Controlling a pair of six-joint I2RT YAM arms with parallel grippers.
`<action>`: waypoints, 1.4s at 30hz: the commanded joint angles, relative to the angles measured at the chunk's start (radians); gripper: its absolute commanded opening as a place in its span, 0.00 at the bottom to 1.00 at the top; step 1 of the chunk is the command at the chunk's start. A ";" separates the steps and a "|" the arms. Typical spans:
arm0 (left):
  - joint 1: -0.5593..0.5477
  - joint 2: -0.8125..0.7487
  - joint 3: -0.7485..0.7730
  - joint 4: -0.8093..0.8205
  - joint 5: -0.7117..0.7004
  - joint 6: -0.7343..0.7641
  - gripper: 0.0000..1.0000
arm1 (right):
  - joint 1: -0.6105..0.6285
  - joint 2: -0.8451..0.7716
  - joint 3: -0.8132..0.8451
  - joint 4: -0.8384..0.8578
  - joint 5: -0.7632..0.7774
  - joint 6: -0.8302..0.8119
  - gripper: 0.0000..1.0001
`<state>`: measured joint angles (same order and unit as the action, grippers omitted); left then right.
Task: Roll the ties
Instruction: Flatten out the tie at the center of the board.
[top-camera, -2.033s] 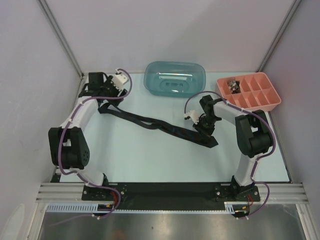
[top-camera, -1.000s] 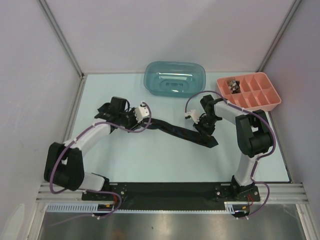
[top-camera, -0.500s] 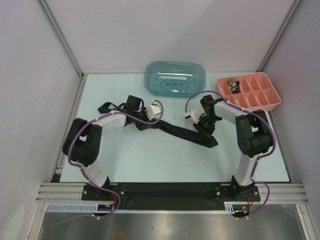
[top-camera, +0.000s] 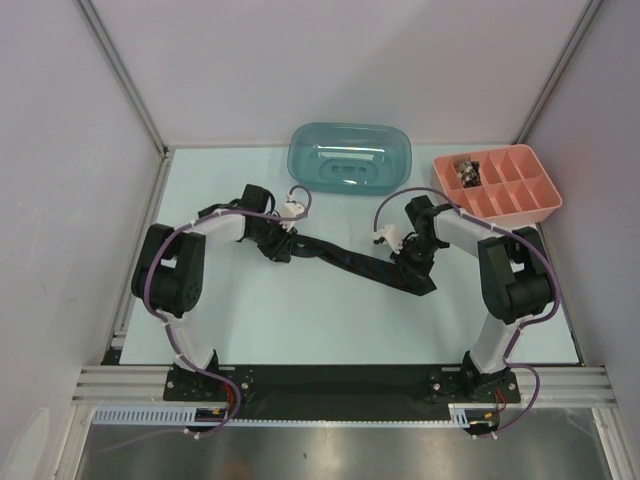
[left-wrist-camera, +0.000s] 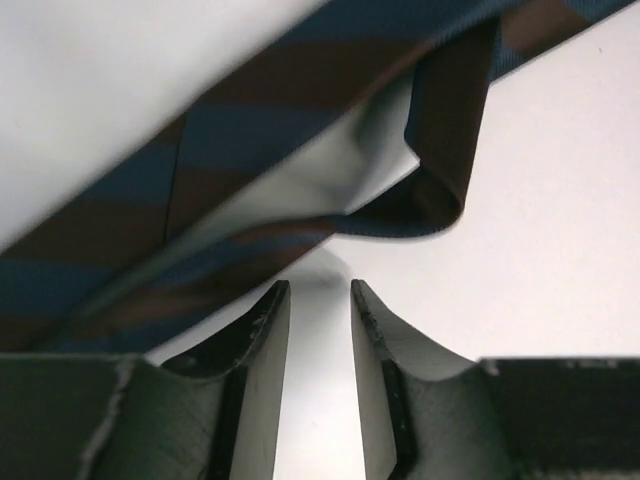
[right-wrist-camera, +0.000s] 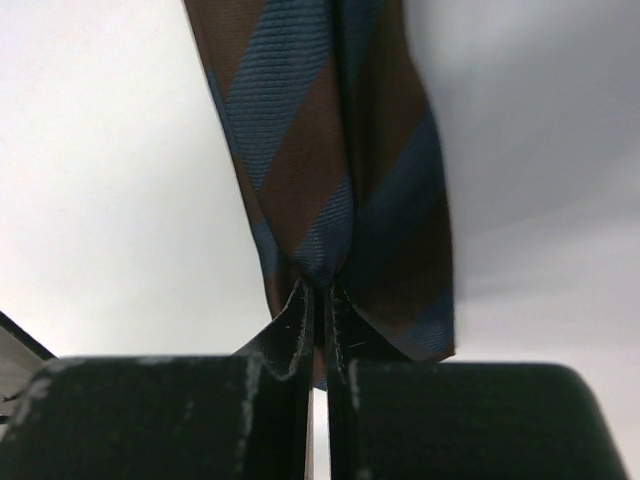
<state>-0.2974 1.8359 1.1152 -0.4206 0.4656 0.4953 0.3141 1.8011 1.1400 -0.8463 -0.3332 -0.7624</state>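
One tie (top-camera: 340, 258) lies across the middle of the table, black from above. Close up it has blue and brown stripes. My left gripper (top-camera: 278, 248) is low at the tie's left part. In the left wrist view its fingers (left-wrist-camera: 318, 290) stand a little apart with only table between them, and a folded loop of the tie (left-wrist-camera: 300, 110) lies just beyond the tips. My right gripper (top-camera: 408, 265) is at the tie's right end. In the right wrist view it (right-wrist-camera: 322, 295) is shut on a pinched fold of the tie (right-wrist-camera: 320, 150).
A teal plastic tub (top-camera: 350, 157) stands at the back centre. A pink compartment tray (top-camera: 520, 205) stands at the back right, with small items in one back compartment. Walls close in the table on the left, back and right.
My left arm swung from the far left corner rightwards along the tie, and its gripper now sits at the tie's left-middle part. The tie's left end still lies out at the far left. The right gripper has barely moved.
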 joint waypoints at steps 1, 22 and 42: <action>0.017 -0.065 -0.027 -0.127 0.105 -0.061 0.38 | -0.027 -0.037 -0.055 -0.008 0.052 -0.052 0.00; 0.092 -0.207 0.020 -0.081 0.054 0.017 0.77 | -0.049 -0.128 0.038 -0.013 0.003 0.009 0.63; 0.326 -0.214 0.063 -0.129 0.067 0.028 0.70 | -0.033 -0.086 -0.132 -0.026 0.180 -0.204 0.03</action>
<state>-0.0086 1.6958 1.1774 -0.5316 0.5083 0.4862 0.3714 1.7470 1.0821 -0.7074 -0.2070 -0.8265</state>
